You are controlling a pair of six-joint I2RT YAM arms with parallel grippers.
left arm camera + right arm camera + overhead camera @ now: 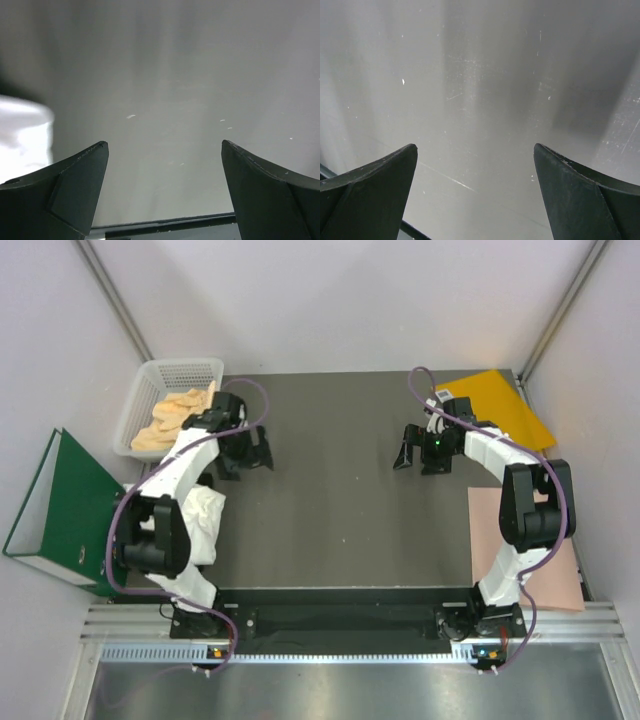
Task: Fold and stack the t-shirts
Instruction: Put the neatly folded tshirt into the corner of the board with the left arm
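Inspection ran left to right. A green binder (60, 505) stood off the tabletop's (340, 520) left edge, and a white basket (150, 370) at the far-left corner held crumpled pale-orange material.

The white t-shirt (207, 518) lay bunched near the left edge, towards the near-left corner and partly under the left arm. No print was visible.

The left pincer (248, 455) hung over bare tabletop just beyond the shirt. Its jaws were spread wide, with nothing between them.

A black band (340, 612) ran along the near edge between the arm bases. Whether it was the black t-shirt could not be determined.

The right pincer (422, 455) hung over bare surface towards the far right, also wide open and empty. An orange-yellow envelope (505, 405) lay at the far-right corner and a pink sheet (525, 560) along the right edge.

Assessment: the white shirt appeared light, limp and prone to sagging. It would probably need spreading flat first, each pincer pinching a thin exposed edge or corner, not the bunched middle.
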